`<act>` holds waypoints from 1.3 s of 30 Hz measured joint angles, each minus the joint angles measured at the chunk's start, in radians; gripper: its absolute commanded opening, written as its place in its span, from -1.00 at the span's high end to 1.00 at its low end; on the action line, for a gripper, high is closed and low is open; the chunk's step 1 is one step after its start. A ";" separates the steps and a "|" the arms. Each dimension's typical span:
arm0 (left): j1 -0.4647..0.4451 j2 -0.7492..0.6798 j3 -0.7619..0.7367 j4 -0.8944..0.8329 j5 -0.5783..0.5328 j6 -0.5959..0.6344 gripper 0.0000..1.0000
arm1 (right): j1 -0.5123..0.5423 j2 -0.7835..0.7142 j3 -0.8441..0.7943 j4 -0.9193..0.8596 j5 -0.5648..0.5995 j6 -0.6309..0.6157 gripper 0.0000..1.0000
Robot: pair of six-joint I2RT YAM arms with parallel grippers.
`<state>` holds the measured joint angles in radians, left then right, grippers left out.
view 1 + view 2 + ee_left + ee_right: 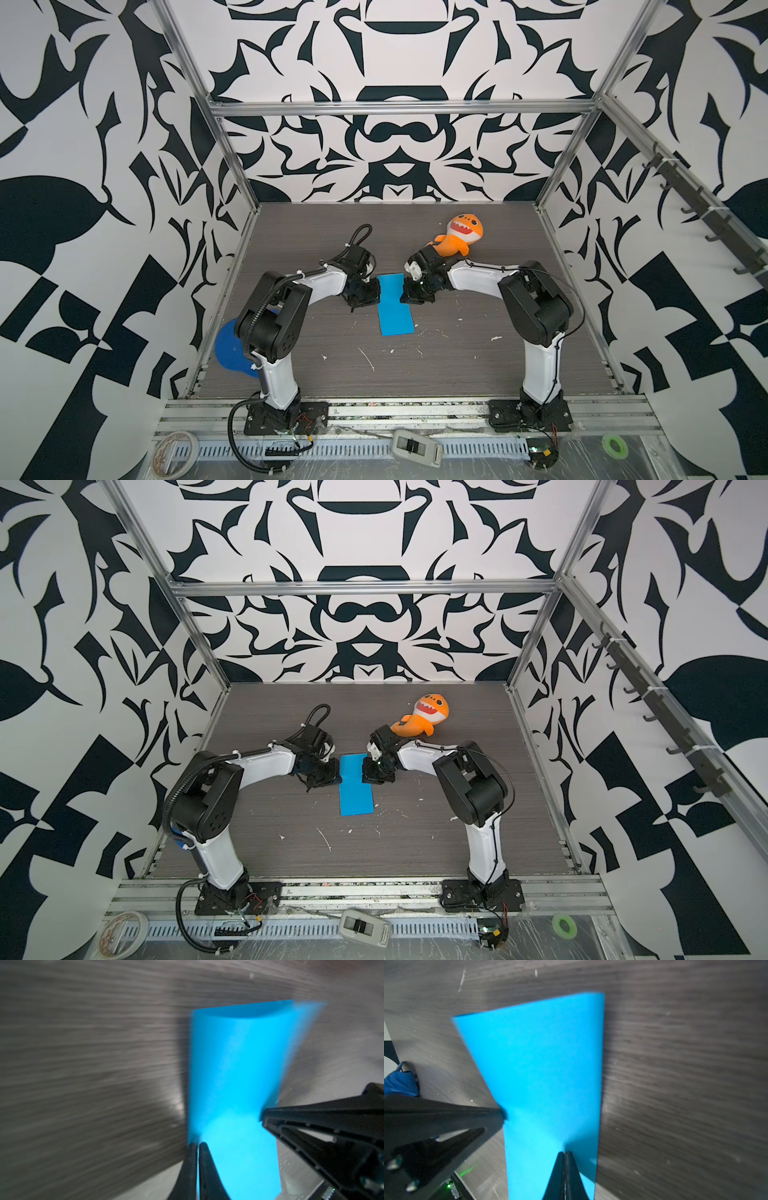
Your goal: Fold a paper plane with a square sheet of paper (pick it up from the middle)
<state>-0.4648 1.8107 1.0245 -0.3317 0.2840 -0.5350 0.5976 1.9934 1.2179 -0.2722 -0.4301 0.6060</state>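
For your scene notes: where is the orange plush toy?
In both top views the orange plush toy lies far back, right of centre, just behind the right arm's wrist.

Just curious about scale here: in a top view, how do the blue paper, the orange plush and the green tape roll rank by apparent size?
1. blue paper, only narrowly ahead
2. orange plush, lying farther from the camera, so the order of these two is unsure
3. green tape roll, clearly smallest
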 measured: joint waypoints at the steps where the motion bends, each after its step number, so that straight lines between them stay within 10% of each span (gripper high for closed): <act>1: 0.016 -0.008 -0.008 -0.005 0.000 0.004 0.80 | 0.000 0.000 0.000 0.000 0.000 0.000 0.85; 39: 0.116 0.072 0.066 0.067 0.115 0.005 0.79 | 0.003 -0.003 -0.011 0.015 -0.004 0.000 0.86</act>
<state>-0.3492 1.8832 1.0904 -0.2649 0.3992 -0.5297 0.6003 1.9900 1.2068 -0.2573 -0.4339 0.6064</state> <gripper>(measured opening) 0.106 0.072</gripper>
